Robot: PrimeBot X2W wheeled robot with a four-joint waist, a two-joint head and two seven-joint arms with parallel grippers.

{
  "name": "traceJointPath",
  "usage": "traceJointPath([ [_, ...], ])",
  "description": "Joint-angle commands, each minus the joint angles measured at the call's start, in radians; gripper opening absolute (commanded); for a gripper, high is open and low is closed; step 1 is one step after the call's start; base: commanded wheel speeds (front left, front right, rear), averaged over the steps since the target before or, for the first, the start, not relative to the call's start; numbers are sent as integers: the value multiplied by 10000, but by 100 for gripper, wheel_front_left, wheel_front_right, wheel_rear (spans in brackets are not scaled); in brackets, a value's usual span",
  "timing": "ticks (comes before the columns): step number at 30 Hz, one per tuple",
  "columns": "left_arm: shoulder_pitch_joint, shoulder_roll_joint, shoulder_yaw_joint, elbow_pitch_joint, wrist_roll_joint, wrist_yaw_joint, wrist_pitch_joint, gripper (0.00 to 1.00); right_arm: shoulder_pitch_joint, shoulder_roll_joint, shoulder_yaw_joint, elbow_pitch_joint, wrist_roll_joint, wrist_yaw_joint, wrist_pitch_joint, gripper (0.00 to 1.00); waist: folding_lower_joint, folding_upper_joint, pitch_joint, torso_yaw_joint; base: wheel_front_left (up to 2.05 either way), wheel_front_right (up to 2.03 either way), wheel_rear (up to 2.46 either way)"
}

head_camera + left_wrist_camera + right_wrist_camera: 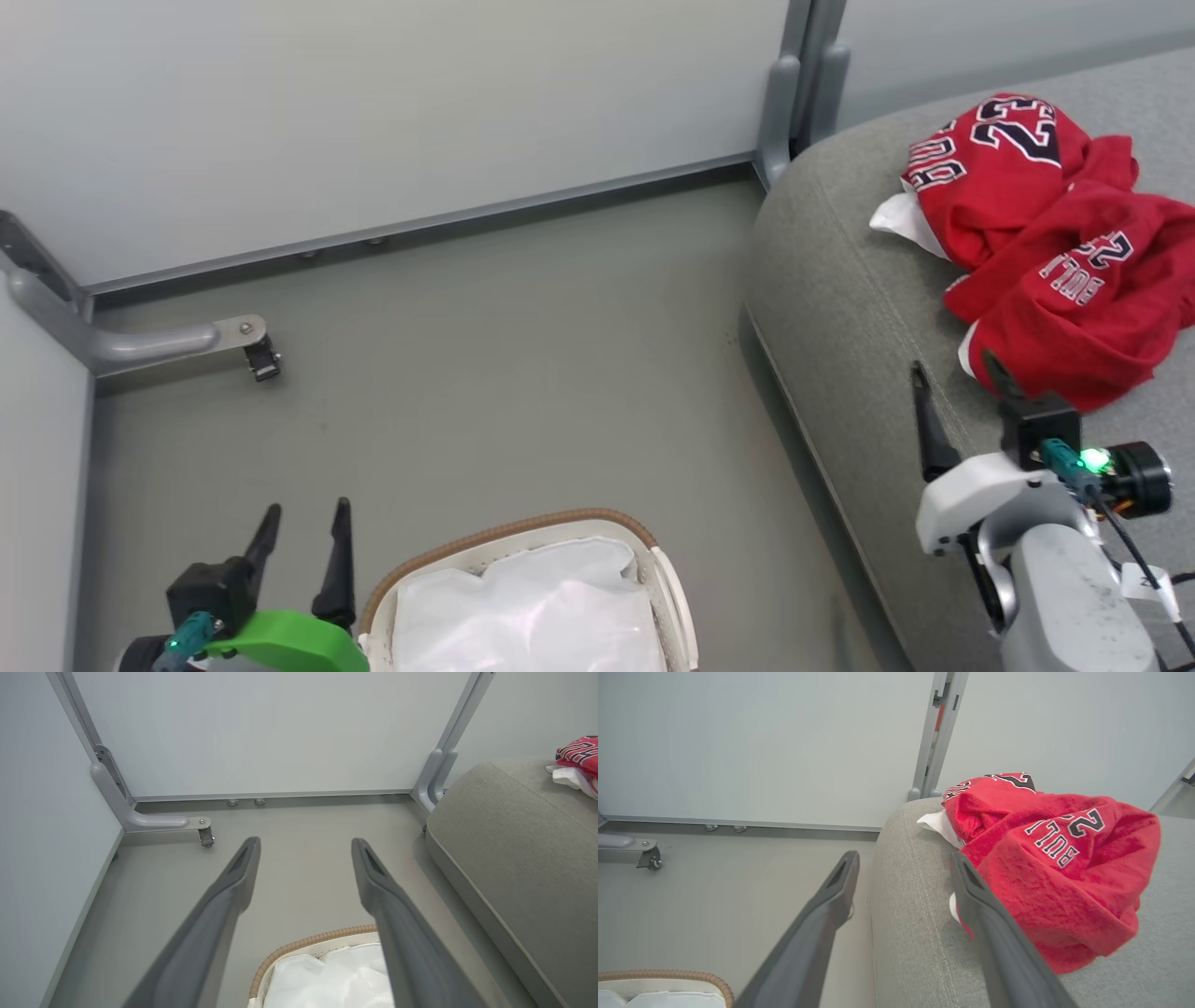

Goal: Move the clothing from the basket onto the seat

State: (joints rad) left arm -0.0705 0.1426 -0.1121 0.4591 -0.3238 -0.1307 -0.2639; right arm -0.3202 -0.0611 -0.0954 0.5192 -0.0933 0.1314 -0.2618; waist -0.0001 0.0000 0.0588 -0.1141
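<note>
Seemingly done: the red clothing (1046,252) lies heaped on the grey seat (840,299) at two o'clock, while the basket (523,537) at six o'clock shows its white liner (523,607), no jerseys visible. The left end effector (306,509) and right end effector (957,366) gape wide, empty.

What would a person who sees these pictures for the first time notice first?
The red jerseys numbered 23, heaped on the grey sofa cushion at the right. Then the laundry basket on the floor, showing its white liner. The open left gripper is beside the basket, the open right gripper beside the jerseys.
</note>
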Motion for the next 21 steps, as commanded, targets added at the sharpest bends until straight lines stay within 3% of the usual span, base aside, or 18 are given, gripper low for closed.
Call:
traceJointPath([
  [1,147,-14,269,-58,198,1,-4,100,45,26,216,-136,222,-14,-44,100,1,0,-246,307,0,0,0],
  [12,570,-450,1964,-393,1477,1,-3,100,429,78,1556,-690,1574,-14,-45,100,1,0,-368,827,0,0,0],
  [21,1012,-724,2268,-388,1645,1,-4,100,965,78,1616,-657,2027,-14,-45,100,1,0,-491,811,0,0,0],
])
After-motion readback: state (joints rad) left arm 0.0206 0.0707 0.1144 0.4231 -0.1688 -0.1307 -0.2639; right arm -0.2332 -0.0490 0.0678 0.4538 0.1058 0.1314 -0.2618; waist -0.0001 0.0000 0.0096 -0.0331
